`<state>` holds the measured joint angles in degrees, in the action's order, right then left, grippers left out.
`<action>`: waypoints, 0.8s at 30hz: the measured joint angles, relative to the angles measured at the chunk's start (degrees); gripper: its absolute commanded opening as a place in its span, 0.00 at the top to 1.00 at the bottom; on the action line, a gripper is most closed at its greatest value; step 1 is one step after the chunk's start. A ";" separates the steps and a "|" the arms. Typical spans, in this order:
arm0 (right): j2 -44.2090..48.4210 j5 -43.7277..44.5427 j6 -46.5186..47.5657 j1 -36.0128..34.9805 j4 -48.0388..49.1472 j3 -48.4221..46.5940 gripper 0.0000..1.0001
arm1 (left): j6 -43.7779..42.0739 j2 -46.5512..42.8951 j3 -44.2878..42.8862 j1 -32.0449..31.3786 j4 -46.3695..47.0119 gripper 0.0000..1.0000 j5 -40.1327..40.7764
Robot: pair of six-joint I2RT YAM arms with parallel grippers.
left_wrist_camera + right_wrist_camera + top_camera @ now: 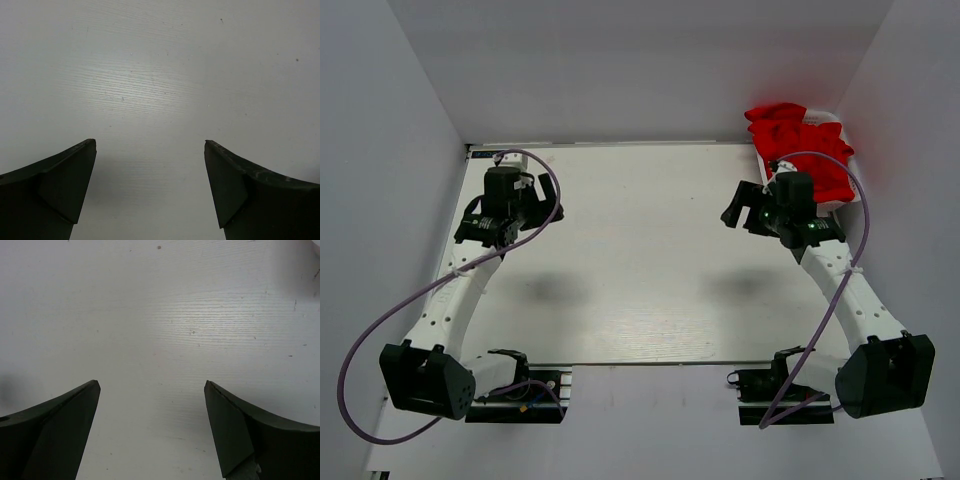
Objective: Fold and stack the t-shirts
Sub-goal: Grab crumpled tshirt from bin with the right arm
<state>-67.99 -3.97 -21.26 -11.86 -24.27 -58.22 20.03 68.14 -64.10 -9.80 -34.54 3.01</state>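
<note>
The bright red t-shirts (802,148) lie bunched in a heap at the table's far right corner, inside a white basket (833,114). My right gripper (744,212) hangs over the table just left of that heap, apart from the cloth. In the right wrist view it (152,384) is open, with only bare white tabletop between its dark fingers (235,430). Over the far left part of the table, my left gripper (542,205) is far from the shirts. In its own wrist view it (150,142) is open too and holds nothing.
The white table (640,260) is walled by white panels at the back and on both sides. Purple cables loop off both arms. The arm bases sit at the near edge.
</note>
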 measured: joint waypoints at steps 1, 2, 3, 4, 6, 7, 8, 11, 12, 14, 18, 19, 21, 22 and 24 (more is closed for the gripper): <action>0.00 -0.11 0.15 -0.20 0.04 0.00 0.09 | 0.09 -0.20 0.00 0.00 -0.31 0.01 0.22; 0.00 -0.28 0.37 -0.31 0.09 0.00 0.09 | 0.22 -0.33 0.00 0.00 -0.61 0.01 0.52; 0.00 -0.57 0.55 -0.46 0.22 0.00 0.09 | 0.35 -0.39 0.00 0.00 -0.92 0.01 0.79; 0.00 -0.81 0.68 -0.59 0.39 0.02 0.09 | 0.42 -0.44 0.00 0.00 -1.27 0.01 0.96; 0.04 -1.42 0.79 -0.79 1.11 0.13 0.09 | 0.50 -0.50 0.00 0.00 -1.68 0.01 1.14; 0.13 -1.55 0.85 -0.96 1.73 0.35 0.09 | 0.57 -0.52 0.00 0.00 -1.90 0.01 1.16; 0.28 -1.55 0.87 -1.07 2.29 0.66 0.09 | 0.59 -0.55 0.00 0.00 -2.10 0.01 1.20; 1.07 -1.07 0.98 -1.40 3.87 1.84 0.09 | 0.61 -0.55 0.00 0.00 -2.62 0.01 1.44; 1.22 -0.87 1.22 -1.46 4.07 2.03 0.09 | 0.61 -0.55 0.00 0.00 -2.80 0.01 1.57; 1.18 -0.70 2.40 -1.44 5.27 2.43 0.09 | 0.63 -0.55 0.00 0.00 -2.97 0.01 1.84; -1.77 0.57 3.74 -1.40 7.32 2.14 0.09 | 0.96 -0.55 0.00 0.00 -3.04 0.01 1.97; -3.61 1.36 3.72 -1.40 7.48 1.40 0.09 | 1.01 -0.55 0.00 0.00 -3.02 0.01 1.97; -8.00 4.44 3.56 -1.42 7.32 -0.96 0.09 | 1.03 -0.52 0.00 0.00 -3.04 0.01 1.97; -10.03 5.90 3.21 -1.36 7.32 -2.36 0.09 | 1.03 -0.46 -0.02 0.00 -3.02 0.01 1.97; -14.75 8.90 3.04 -1.09 5.68 -7.13 0.09 | 1.05 -0.09 -0.09 0.00 -3.02 0.01 1.97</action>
<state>-82.74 4.93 -18.22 -12.95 -18.59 -65.34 21.08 68.05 -64.18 -9.80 -37.56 4.97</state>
